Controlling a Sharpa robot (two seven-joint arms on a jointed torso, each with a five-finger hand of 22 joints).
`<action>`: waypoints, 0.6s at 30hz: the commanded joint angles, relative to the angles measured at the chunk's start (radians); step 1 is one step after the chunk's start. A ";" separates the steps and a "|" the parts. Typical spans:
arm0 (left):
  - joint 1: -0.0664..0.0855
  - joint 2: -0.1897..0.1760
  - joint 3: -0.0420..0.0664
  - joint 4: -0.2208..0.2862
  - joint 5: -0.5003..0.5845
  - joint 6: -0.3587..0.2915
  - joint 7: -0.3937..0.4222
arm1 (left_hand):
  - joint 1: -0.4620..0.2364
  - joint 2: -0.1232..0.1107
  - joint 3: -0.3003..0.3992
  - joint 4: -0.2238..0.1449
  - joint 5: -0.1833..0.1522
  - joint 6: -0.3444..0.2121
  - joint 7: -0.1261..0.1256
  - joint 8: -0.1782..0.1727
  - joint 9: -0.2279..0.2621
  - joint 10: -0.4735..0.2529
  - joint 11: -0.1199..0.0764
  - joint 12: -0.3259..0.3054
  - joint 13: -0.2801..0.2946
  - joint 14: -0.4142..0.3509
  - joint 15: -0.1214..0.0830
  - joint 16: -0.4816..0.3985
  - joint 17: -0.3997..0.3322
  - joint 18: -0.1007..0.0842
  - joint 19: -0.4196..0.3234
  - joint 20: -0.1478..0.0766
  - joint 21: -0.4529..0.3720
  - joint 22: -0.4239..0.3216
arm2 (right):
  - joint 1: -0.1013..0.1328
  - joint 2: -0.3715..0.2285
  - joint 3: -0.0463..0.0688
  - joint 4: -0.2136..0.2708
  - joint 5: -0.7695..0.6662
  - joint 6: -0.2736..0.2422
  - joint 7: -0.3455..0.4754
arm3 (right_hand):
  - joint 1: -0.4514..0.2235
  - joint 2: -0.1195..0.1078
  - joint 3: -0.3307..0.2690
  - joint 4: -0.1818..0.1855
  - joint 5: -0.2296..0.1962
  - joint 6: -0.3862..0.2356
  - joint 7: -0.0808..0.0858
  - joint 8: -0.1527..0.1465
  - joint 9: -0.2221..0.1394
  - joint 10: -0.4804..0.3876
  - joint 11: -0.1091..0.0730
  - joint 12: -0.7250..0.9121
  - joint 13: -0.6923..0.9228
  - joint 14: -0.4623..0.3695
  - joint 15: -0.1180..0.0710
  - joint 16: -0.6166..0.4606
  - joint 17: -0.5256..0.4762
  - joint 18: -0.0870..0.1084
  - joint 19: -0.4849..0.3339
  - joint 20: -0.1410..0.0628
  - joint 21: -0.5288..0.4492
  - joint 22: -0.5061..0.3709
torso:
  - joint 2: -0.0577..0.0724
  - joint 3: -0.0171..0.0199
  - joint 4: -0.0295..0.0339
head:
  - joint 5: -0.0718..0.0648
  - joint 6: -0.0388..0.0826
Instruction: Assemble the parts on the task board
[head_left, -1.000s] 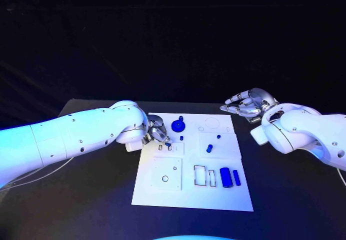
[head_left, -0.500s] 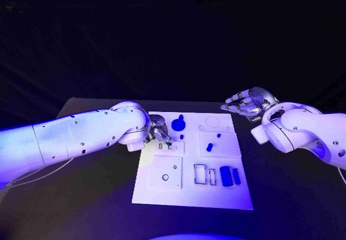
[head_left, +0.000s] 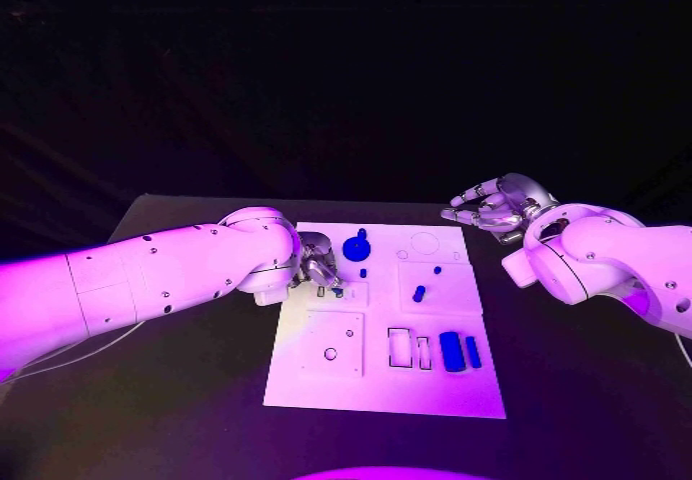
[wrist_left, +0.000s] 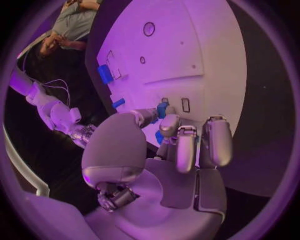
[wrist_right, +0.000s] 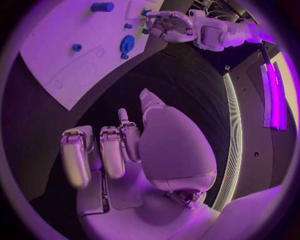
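The white task board (head_left: 378, 385) lies in the middle of the table. My left hand (head_left: 316, 268) is over the board's left edge and pinches a small blue part (head_left: 339, 291) between thumb and a finger, right at the small slots (wrist_left: 185, 105). The left wrist view shows that part (wrist_left: 161, 109) at the fingertips. A round blue knob (head_left: 356, 247), a blue peg (head_left: 418, 294) and two blue bars (head_left: 451, 351) are on the board. My right hand (head_left: 490, 206) hovers off the board's far right corner, fingers curled in, holding nothing.
Two empty rectangular slots (head_left: 400, 347) lie beside the blue bars, and a round hole (head_left: 330, 354) sits in the near left panel. The black table (head_left: 577, 360) runs bare to the right of the board. In the right wrist view, the board (wrist_right: 59, 55) and my left hand (wrist_right: 167, 24) lie beyond my right hand (wrist_right: 125, 155).
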 joint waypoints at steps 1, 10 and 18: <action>-0.002 0.001 0.000 0.002 -0.021 -0.002 0.002 | -0.005 0.004 0.181 -0.176 0.003 0.006 -0.006 0.007 0.002 0.006 0.001 0.003 0.001 0.104 -0.009 0.003 0.263 -0.019 0.003 -0.005 0.007 0.001 | -0.001 0.000 0.000 0.000 -0.009 0.019 0.002 | -0.012 0.000 0.003 -0.002 -0.004 -0.003 -0.002 0.006 -0.001 0.001 0.001 0.002 0.107 0.103 0.001 0.002 0.258 -0.004 0.099 0.004 -0.003 0.257 | -0.001 0.0008 0.0010 | 0.001 0.003; -0.008 -0.001 0.000 0.002 -0.023 0.005 0.001 | -0.010 0.004 0.189 -0.181 0.003 0.009 -0.007 0.008 0.004 0.010 0.001 0.004 0.003 0.104 -0.010 0.003 0.263 -0.019 0.005 -0.005 0.008 0.004 | -0.002 0.000 0.000 0.000 -0.003 0.015 0.006 | -0.012 0.000 0.003 -0.002 -0.004 -0.003 -0.002 0.006 -0.001 0.001 0.001 0.002 0.107 0.103 0.001 0.002 0.258 -0.004 0.099 0.004 -0.003 0.257 | 0.000 0.0007 -0.0004 | 0.001 -0.004; -0.010 -0.004 0.000 0.005 -0.021 0.015 0.000 | -0.019 0.001 0.206 -0.192 0.005 0.015 -0.008 0.009 0.009 0.014 -0.001 0.004 0.004 0.104 -0.011 0.003 0.263 -0.020 0.007 -0.005 0.009 0.005 | -0.002 0.001 0.000 -0.001 0.003 0.011 0.009 | -0.014 -0.001 0.002 -0.001 -0.004 -0.003 -0.002 0.006 -0.001 0.002 0.001 0.004 0.109 0.103 0.001 0.003 0.259 -0.005 0.099 0.004 -0.002 0.257 | 0.000 0.0003 0.0002 | -0.001 -0.010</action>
